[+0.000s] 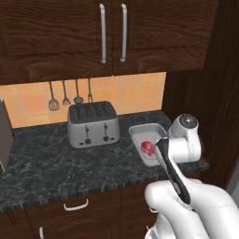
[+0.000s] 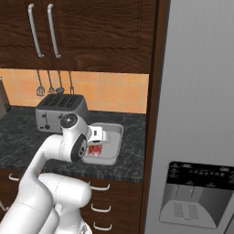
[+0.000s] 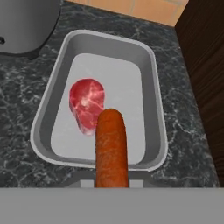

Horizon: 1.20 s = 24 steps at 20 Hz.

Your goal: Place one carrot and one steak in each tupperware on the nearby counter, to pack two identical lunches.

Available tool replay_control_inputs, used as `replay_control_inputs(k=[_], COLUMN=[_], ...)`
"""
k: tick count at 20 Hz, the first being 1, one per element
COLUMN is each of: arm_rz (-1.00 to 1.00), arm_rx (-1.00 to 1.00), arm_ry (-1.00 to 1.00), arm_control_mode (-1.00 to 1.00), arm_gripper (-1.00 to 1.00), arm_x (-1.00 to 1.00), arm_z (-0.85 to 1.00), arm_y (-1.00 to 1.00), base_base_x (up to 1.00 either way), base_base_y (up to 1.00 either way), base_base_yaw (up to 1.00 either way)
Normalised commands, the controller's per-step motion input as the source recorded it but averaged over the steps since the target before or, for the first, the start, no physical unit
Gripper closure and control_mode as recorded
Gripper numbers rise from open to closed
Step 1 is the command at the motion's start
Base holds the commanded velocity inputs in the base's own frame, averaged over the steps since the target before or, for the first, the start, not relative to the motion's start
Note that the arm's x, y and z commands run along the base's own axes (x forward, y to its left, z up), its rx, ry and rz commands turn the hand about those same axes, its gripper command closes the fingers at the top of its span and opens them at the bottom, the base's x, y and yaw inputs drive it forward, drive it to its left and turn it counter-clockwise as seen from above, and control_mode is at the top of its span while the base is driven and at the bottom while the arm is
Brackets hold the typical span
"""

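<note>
An orange carrot (image 3: 111,148) rises from the bottom of the hand view, and my gripper (image 3: 112,181) is shut on its lower end. It hangs over the near edge of a light-grey tupperware (image 3: 151,57) that stands on the black speckled counter (image 1: 56,163). A red-pink steak (image 3: 87,103) lies inside the tray, just left of the carrot's tip. From the left base view the tupperware (image 1: 140,132) and steak (image 1: 147,147) sit at the counter's right end, partly behind my arm. The right base view has the tupperware (image 2: 116,132) and steak (image 2: 96,150) under my hand.
A silver toaster (image 1: 93,123) stands left of the tray. Utensils (image 1: 70,95) hang on the tiled wall behind it. A dark wood panel (image 1: 196,93) closes the counter's right end, with a grey fridge (image 2: 196,114) beyond it. Wall cabinets hang overhead.
</note>
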Motion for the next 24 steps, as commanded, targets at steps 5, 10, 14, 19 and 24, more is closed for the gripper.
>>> replay_control_inputs(k=[5,10,14,19,24], arm_rz=[0.0,0.0,0.0,0.0,0.0], arm_rx=[0.0,0.0,0.0,0.0,0.0], arm_ry=[0.0,0.01,0.03,0.01,0.06], arm_control_mode=[-1.0,-1.0,-1.0,-1.0,-1.0], arm_gripper=[1.0,1.0,1.0,1.0,1.0], arm_x=[0.44,0.41,0.34,0.26,0.15], arm_z=[-0.17,-0.37,-0.52,-0.47,-0.5], arm_y=[-0.08,0.0,0.0,-0.01,-0.04], base_base_x=[0.0,0.0,0.0,0.0,0.0], base_base_y=[0.0,0.0,0.0,0.0,0.0], base_base_yaw=[0.0,0.0,0.0,0.0,0.0])
